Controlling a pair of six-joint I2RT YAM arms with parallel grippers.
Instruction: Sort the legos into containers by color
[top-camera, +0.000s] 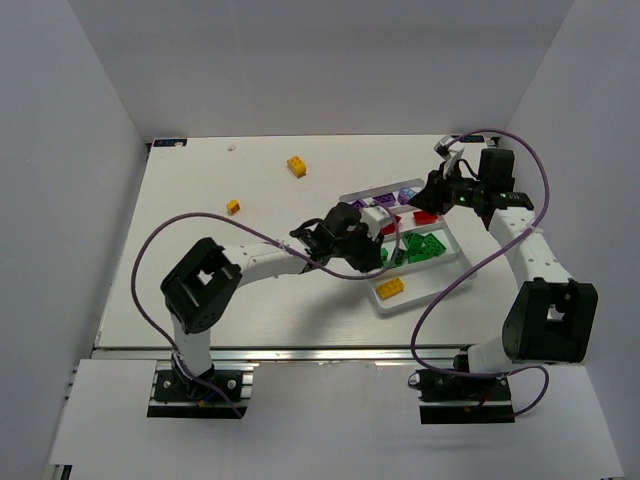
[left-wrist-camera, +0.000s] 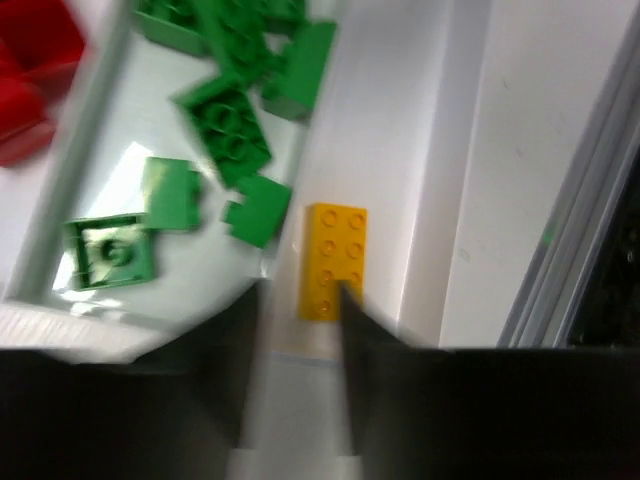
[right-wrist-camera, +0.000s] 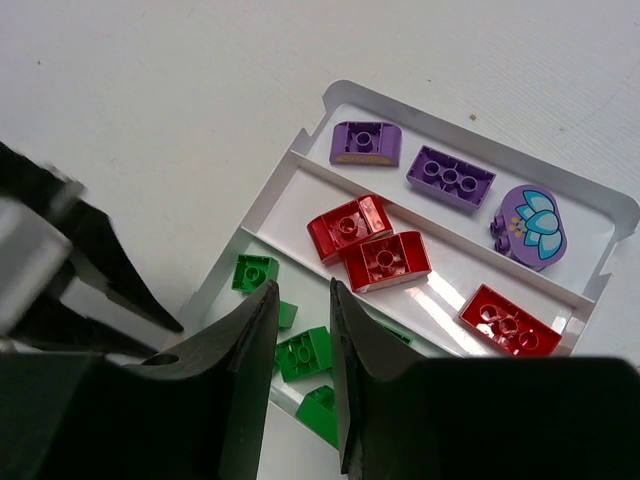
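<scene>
As your left claw (left-wrist-camera: 300, 295) hung low over the tray (right-wrist-camera: 445, 275) with fingers parted and nothing between them, a yellow brick (left-wrist-camera: 333, 258) lay flat, studs up, at its tips. It was alone in the outermost lane, with the tray wall close on one side and a thin divider on the other. Green bricks (left-wrist-camera: 225, 120) crowded the next lane. Your right claw (right-wrist-camera: 302, 292), narrowly parted and empty, hovered above the red bricks (right-wrist-camera: 385, 260) and purple bricks (right-wrist-camera: 450, 178), one purple with a pale flower top. Two loose bricks (top-camera: 296, 165), yellow, sat on the table (top-camera: 200, 190), well apart from the tray.
</scene>
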